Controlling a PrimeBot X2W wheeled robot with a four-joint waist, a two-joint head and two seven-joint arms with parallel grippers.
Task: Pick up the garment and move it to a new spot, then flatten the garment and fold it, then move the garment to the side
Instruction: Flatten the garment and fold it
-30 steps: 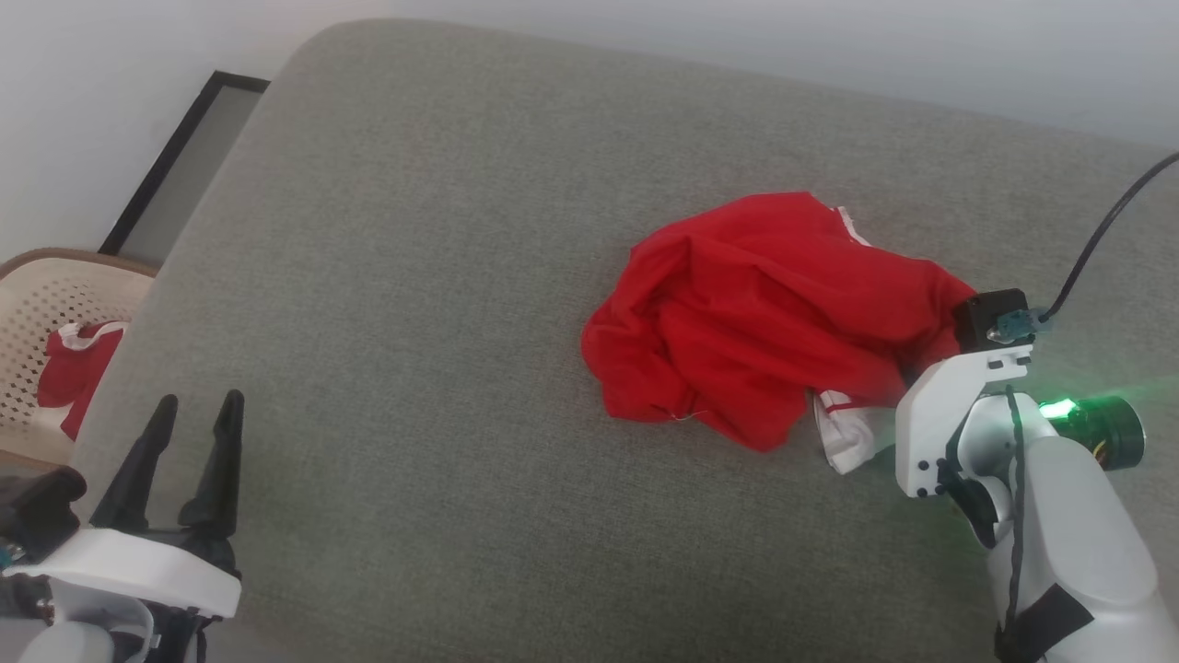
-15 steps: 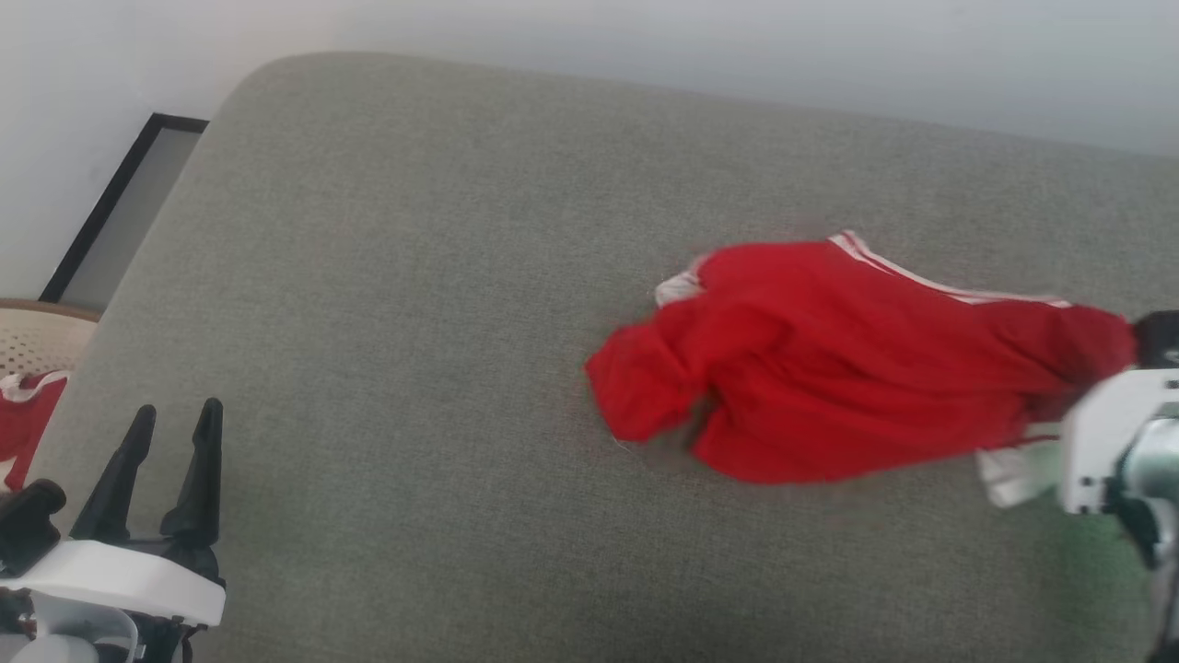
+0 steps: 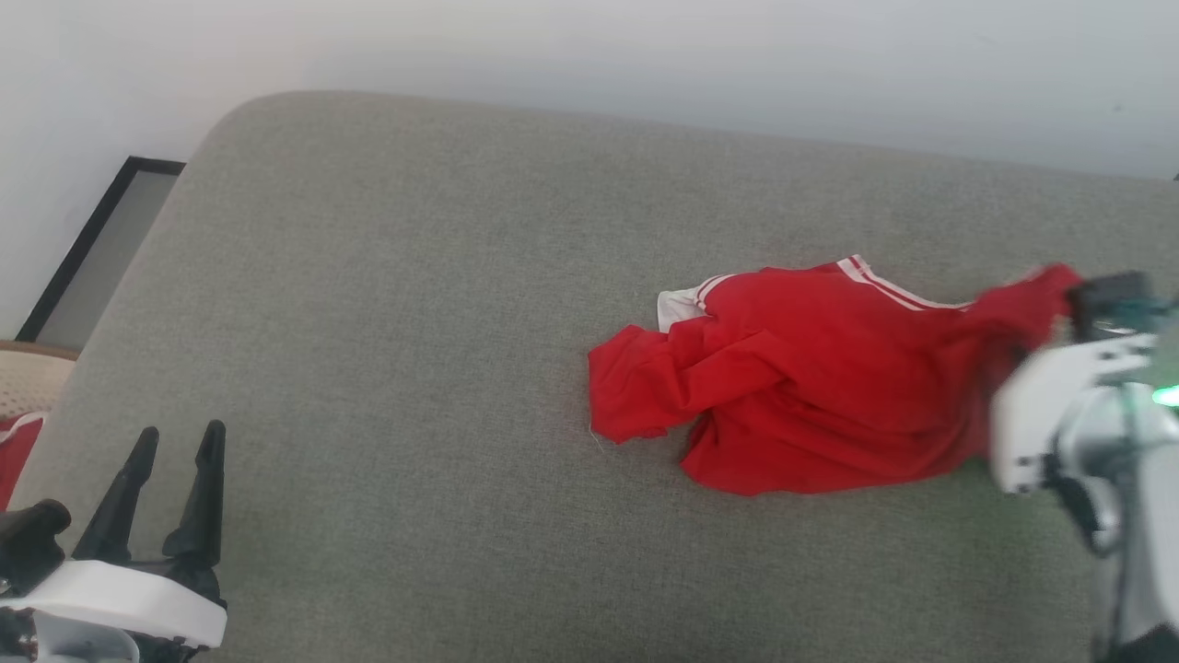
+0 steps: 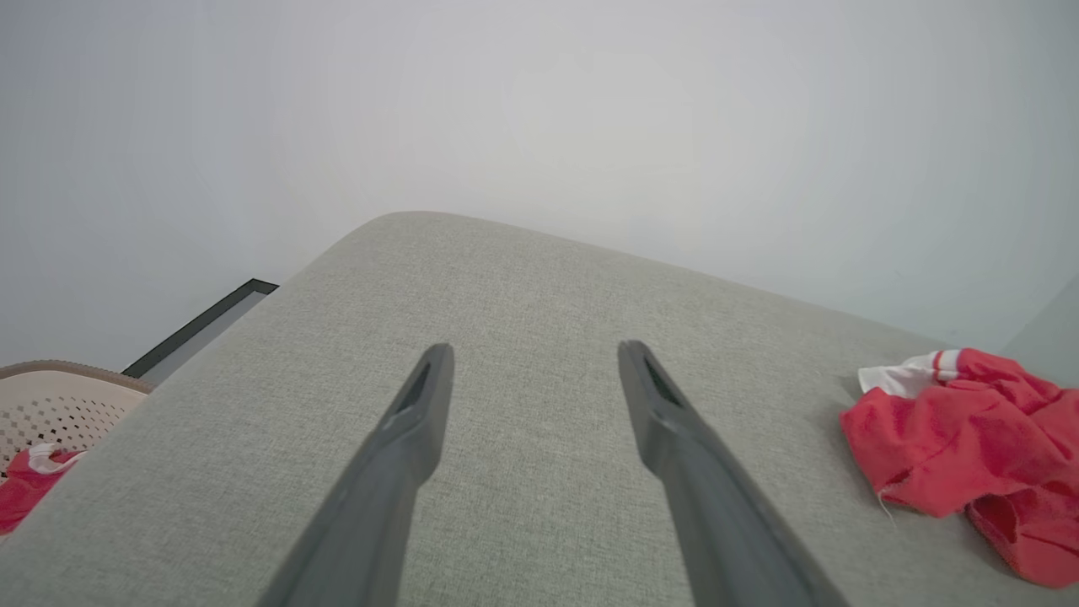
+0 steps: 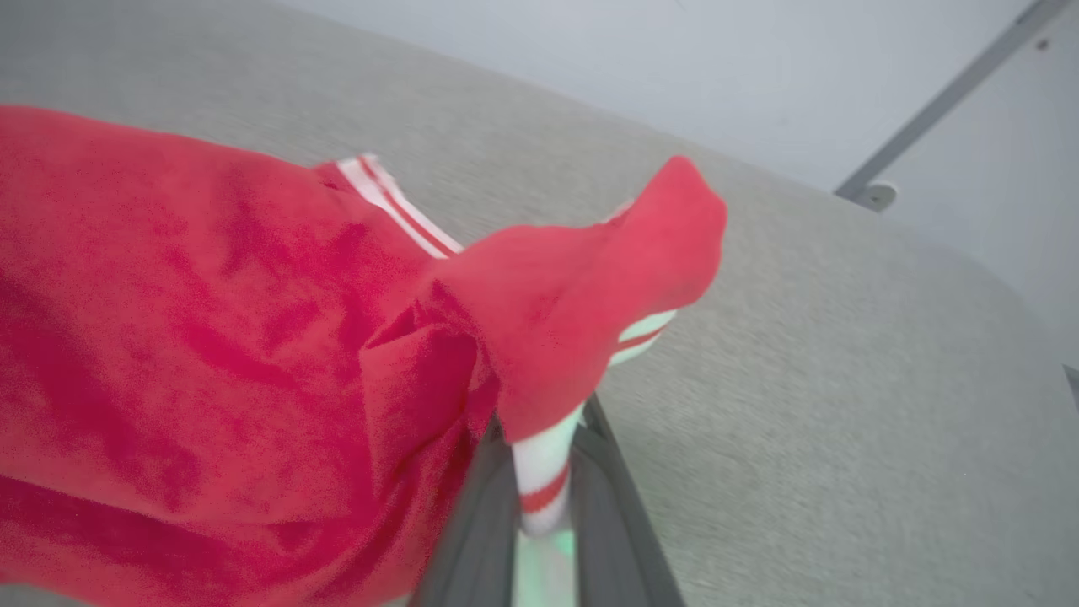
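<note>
The garment (image 3: pixel 811 387), a bright red shirt with white striped trim, lies crumpled and drawn out sideways on the grey cushion (image 3: pixel 414 322), right of centre. Its right end rises off the cushion into my right gripper, whose white wrist (image 3: pixel 1050 405) shows at the right edge. In the right wrist view my right gripper (image 5: pixel 544 472) is shut on a white, red-striped sleeve end (image 5: pixel 539 480), with red cloth (image 5: pixel 211 337) draped over the fingertips. My left gripper (image 3: pixel 180 442) stands open and empty at the lower left, far from the garment (image 4: pixel 969 438).
A beige perforated basket (image 3: pixel 28 378) holding a red cloth scrap (image 3: pixel 14 451) stands off the cushion's left edge. A black skirting strip runs along the foot of the pale wall behind it. The cushion's left and front parts are bare.
My right gripper has shut on the sleeve end and pulled the garment's right side rightwards, stretching the heap out. The head camera has shifted. My left gripper has stayed put.
</note>
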